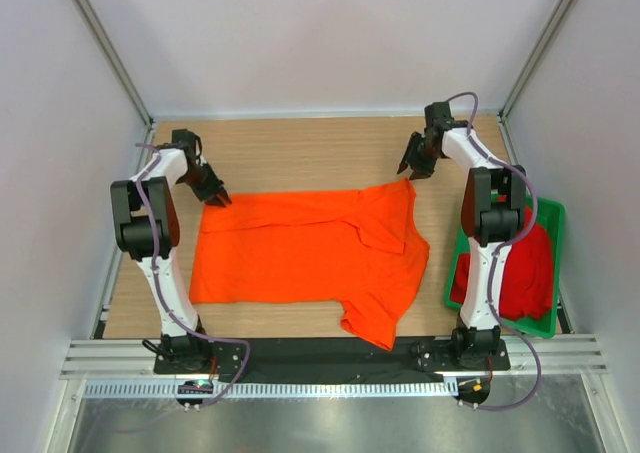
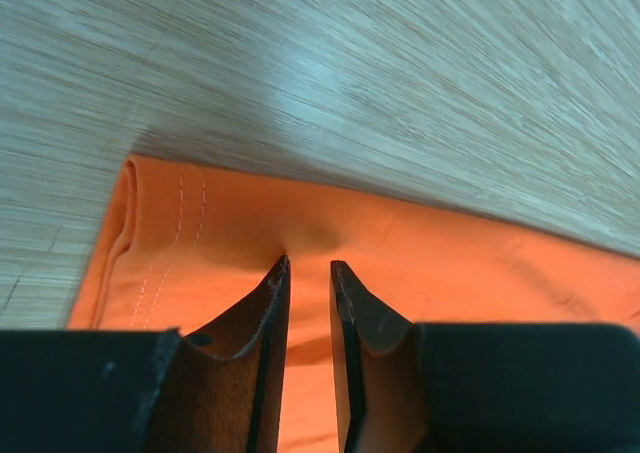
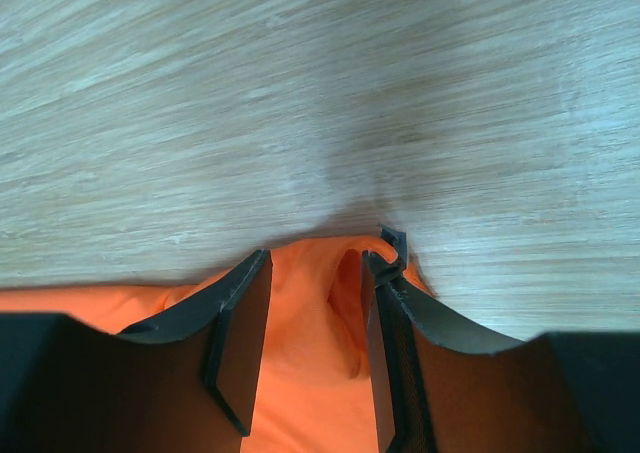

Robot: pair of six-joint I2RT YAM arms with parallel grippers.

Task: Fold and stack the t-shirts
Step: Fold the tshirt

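A large orange t-shirt (image 1: 300, 253) lies spread on the wooden table, its far side folded over with a sleeve flap near the right end. My left gripper (image 1: 217, 197) rests on its far left corner. In the left wrist view that gripper (image 2: 308, 263) has its jaws a narrow gap apart, tips touching the orange cloth (image 2: 450, 253). My right gripper (image 1: 410, 169) is at the far right corner. In the right wrist view it (image 3: 320, 258) is open, with a bunched fold of orange cloth (image 3: 310, 353) between the fingers. A deep red t-shirt (image 1: 525, 273) lies crumpled in the tray.
A green plastic tray (image 1: 548, 213) sits at the table's right edge beside the right arm. White walls enclose the table on three sides. Bare wood (image 1: 300, 153) lies beyond the shirt's far edge. A black strip runs along the near edge.
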